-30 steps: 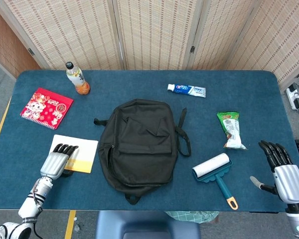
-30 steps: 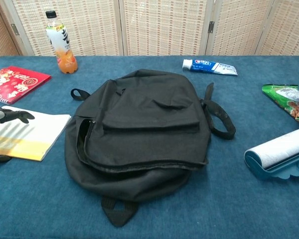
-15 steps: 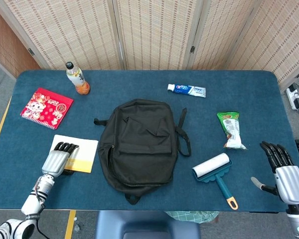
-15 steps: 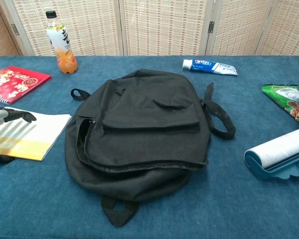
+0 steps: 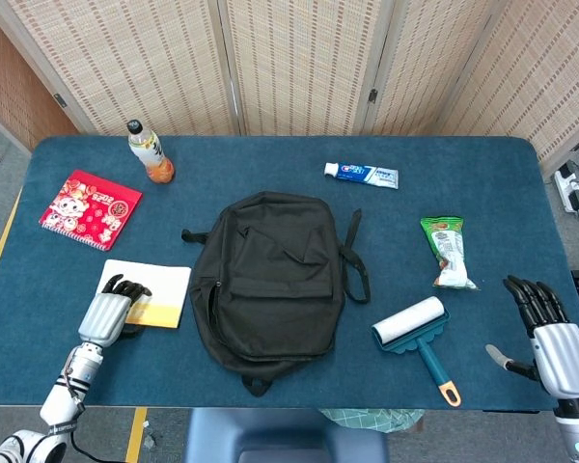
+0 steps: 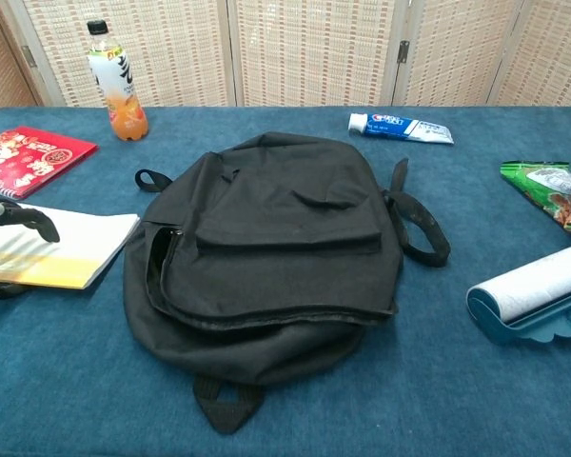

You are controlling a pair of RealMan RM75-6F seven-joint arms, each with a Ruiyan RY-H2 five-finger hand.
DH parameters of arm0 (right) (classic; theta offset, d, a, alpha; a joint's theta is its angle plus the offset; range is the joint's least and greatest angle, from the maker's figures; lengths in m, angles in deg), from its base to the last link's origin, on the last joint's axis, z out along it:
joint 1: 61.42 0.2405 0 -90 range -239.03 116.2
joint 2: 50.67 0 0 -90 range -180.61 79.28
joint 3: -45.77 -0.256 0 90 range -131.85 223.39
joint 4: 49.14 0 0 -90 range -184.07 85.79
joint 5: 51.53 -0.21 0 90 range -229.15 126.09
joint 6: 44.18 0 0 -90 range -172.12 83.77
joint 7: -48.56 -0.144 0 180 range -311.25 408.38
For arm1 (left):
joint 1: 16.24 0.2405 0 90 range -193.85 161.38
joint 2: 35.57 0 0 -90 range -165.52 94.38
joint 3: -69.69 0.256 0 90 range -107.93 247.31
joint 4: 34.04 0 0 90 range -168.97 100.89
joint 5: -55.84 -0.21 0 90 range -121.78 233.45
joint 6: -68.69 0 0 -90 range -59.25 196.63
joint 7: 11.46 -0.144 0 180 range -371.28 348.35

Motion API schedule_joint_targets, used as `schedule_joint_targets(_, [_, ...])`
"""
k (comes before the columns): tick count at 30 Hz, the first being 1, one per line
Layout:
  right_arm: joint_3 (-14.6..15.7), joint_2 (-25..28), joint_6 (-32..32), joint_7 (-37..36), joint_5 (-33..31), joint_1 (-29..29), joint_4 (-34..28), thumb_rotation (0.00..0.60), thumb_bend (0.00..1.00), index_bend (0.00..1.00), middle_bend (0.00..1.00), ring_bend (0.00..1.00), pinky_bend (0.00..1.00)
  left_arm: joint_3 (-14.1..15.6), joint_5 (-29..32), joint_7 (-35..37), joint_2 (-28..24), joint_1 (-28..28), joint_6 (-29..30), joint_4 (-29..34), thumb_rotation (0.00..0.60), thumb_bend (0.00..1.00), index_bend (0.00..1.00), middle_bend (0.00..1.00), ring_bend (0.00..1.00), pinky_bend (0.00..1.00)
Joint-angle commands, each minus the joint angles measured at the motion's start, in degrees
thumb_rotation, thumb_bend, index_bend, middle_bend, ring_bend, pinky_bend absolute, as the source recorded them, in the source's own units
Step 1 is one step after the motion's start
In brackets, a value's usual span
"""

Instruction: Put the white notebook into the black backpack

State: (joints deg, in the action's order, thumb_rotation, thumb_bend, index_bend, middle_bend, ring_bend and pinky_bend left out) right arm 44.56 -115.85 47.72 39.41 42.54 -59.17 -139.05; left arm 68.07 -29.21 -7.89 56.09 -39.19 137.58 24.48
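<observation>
Left hand (image 6: 2, 221) on white notebook (image 6: 67, 249)

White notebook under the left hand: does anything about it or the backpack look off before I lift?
Nothing looks damaged or spilled. The white notebook lies slightly askew, its left end raised off the table in the left hand. The black backpack lies flat with its side zipper gaping open toward the notebook.
</observation>
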Motion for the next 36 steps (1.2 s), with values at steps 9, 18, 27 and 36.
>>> schedule_joint_targets(9, [-0.1, 0.0, 0.2, 0.0, 0.0, -0.2, 0.0, 0.600, 0.20, 0.03, 0.12, 0.11, 0.07, -2.0, -0.2, 5.0, 3.2, -0.1, 3.2, -3.6, 0.600, 0.33, 0.37, 0.35, 0.26, 0.17])
schedule_joint_targets(18, [-0.1, 0.1, 0.5, -0.4, -0.1, -0.4, 0.2, 0.600, 0.20, 0.03, 0.12, 0.11, 0.07, -4.5, 0.6, 7.8, 8.6, -0.5, 6.8, -12.4, 0.600, 0.42, 0.39, 0.38, 0.30, 0.20])
schedule_joint_targets(27, [-0.1, 0.1, 0.2, -0.4, -0.5, -0.5, 0.4, 0.600, 0.20, 0.03, 0.12, 0.11, 0.07, -8.1, 3.4, 9.2, 13.3, -1.1, 9.4, -19.7, 0.600, 0.46, 0.43, 0.41, 0.34, 0.22])
schedule_joint_targets(36, [-0.3, 0.0, -0.5, -0.5, -1.1, -0.4, 0.7, 0.600, 0.20, 0.03, 0.12, 0.11, 0.07, -10.7, 5.2, 11.2, 16.5, -1.4, 12.3, -23.8, 0.600, 0.41, 0.43, 0.42, 0.35, 0.23])
